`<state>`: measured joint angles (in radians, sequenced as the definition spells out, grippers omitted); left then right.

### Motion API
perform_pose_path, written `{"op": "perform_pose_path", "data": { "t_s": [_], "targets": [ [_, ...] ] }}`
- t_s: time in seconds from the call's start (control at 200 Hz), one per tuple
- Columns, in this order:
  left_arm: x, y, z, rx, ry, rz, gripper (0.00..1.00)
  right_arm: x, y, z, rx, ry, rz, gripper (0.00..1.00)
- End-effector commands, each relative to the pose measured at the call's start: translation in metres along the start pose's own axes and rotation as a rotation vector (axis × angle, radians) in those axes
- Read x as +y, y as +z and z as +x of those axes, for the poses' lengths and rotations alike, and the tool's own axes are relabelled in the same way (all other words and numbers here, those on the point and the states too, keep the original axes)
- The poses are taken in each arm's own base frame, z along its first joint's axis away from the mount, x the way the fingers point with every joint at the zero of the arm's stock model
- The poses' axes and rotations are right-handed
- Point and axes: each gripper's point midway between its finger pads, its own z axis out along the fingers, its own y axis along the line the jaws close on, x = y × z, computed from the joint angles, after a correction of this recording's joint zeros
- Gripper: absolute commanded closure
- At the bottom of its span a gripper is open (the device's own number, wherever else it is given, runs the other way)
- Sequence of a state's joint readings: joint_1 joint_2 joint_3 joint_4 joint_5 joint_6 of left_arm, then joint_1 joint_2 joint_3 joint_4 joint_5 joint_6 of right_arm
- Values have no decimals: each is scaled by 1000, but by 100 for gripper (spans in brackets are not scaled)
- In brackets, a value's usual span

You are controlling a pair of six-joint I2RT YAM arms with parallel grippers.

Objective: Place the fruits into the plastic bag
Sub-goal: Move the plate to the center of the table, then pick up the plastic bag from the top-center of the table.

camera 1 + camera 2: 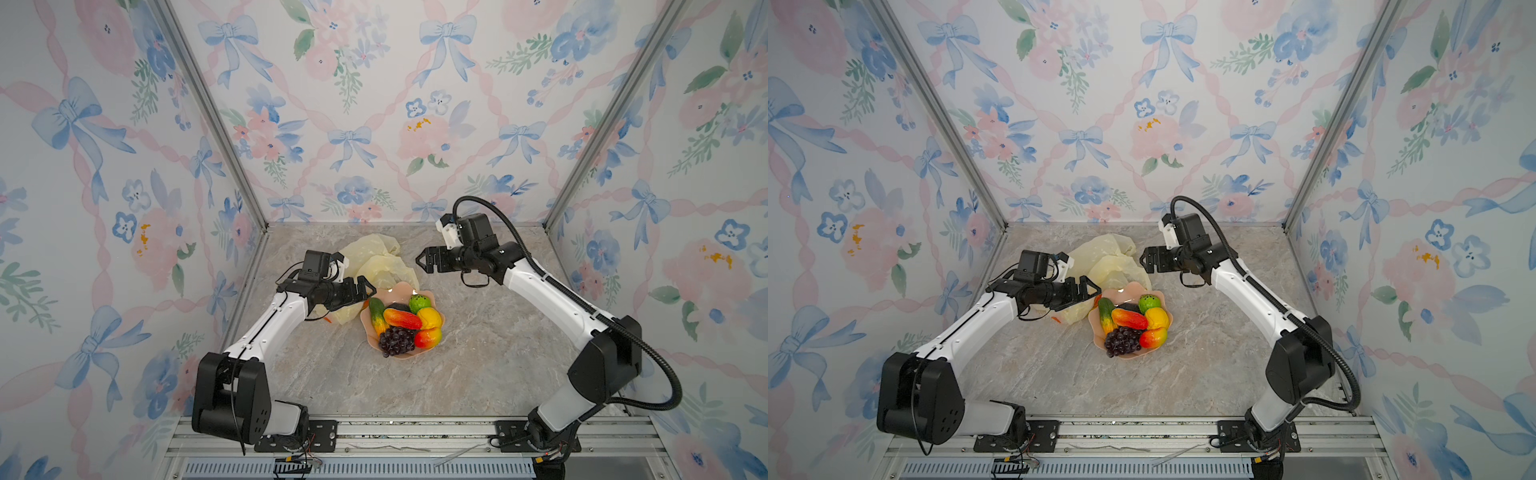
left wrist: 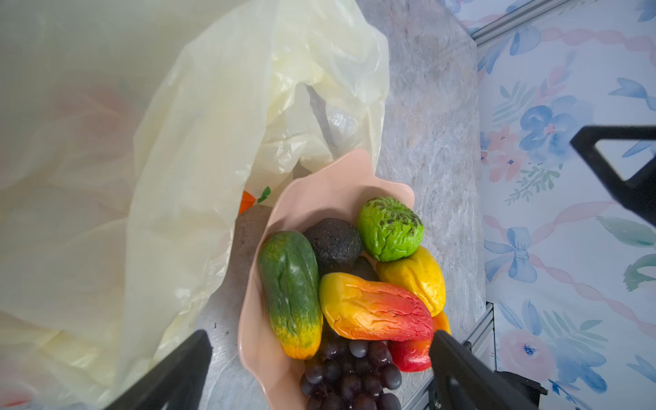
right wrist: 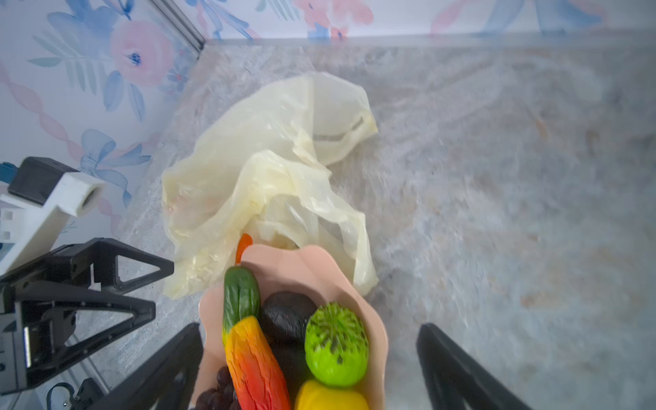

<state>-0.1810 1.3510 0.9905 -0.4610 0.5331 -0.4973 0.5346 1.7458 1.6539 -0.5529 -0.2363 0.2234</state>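
The fruits lie piled in a pink bowl (image 1: 392, 296): purple grapes (image 1: 395, 340), a green-yellow cucumber (image 1: 377, 316), two red-orange mangoes (image 1: 402, 318), a yellow lemon (image 1: 430, 318), a bumpy green ball (image 1: 419, 302) and a black avocado (image 2: 333, 245). The crumpled pale-yellow plastic bag (image 1: 378, 257) lies just behind and left of the bowl, touching its rim. My left gripper (image 1: 368, 295) hovers open over the bag's near edge, beside the cucumber, holding nothing. My right gripper (image 1: 420, 261) hangs open and empty behind and right of the bowl, clear of the bag (image 3: 269, 177).
The marble tabletop (image 1: 478, 353) is walled by floral panels on three sides, with metal corner posts (image 1: 249, 199). An aluminium rail (image 1: 395, 432) carrying both arm bases runs along the front edge.
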Motion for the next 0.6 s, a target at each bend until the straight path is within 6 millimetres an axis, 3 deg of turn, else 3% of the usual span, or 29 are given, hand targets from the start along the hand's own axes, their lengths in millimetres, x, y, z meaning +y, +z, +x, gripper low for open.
{"op": "perform_pose_path", "data": {
  "t_s": [0.0, 0.225, 0.595],
  "targets": [
    [1, -14, 0, -22, -1, -19, 2, -5, 49, 45, 249, -184, -14, 4],
    [1, -26, 4, -53, -17, -11, 2, -21, 111, 43, 271, -286, -21, 2],
    [3, -26, 4, -44, -42, 5, 2, -49, 165, 56, 305, -276, 30, 3]
  ]
}}
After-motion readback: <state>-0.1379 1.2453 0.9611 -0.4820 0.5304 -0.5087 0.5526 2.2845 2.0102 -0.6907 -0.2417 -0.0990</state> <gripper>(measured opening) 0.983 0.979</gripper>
